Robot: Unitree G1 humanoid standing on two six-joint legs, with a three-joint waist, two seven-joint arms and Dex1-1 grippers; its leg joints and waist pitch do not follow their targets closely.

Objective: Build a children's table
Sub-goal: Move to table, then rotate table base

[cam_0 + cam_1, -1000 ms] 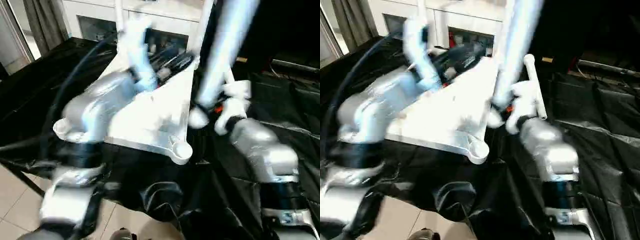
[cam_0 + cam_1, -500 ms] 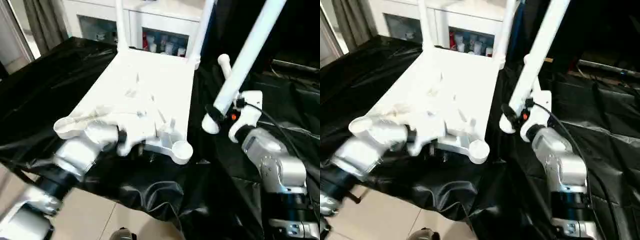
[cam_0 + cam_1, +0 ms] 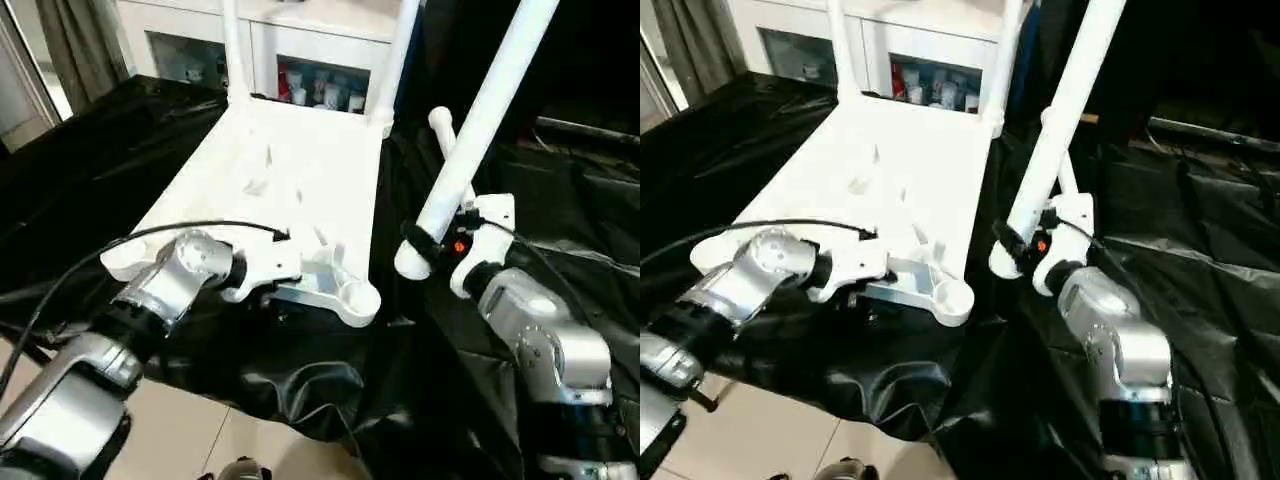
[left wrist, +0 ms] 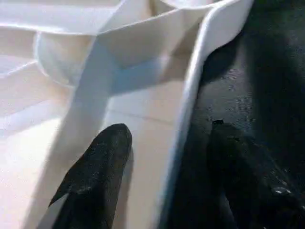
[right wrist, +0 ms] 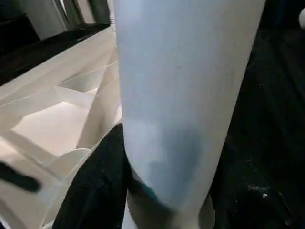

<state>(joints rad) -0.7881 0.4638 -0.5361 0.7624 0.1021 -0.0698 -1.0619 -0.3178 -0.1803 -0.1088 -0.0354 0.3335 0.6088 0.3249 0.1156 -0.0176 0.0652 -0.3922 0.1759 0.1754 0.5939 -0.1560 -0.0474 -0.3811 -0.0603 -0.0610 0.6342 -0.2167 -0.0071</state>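
The white tabletop (image 3: 300, 170) lies upside down on black cloth, ribs up. Two white legs (image 3: 232, 50) (image 3: 405, 50) stand in its far corner sockets. The near right socket (image 3: 358, 295) holds nothing. My left gripper (image 4: 167, 162) is open at the near edge. One finger (image 4: 95, 167) rests inside on the ribbed underside and the other finger (image 4: 238, 176) is outside over the cloth, so the rim runs between them. Right of the tabletop, my right gripper (image 3: 428, 245) is shut on a third leg (image 3: 480, 130) near its lower end, and that leg slants up and away. Another leg (image 3: 443, 125) lies behind it.
Black cloth (image 3: 100, 150) covers the work surface and hangs over its near edge above a tiled floor (image 3: 200, 430). A white glass-door cabinet (image 3: 300, 40) stands just behind the tabletop. A black cable (image 3: 150, 235) arcs over my left forearm.
My left arm swept from over the tabletop down to its near edge, and the gripper now straddles the rim. The right gripper has kept hold of the leg, its tilt changing little.
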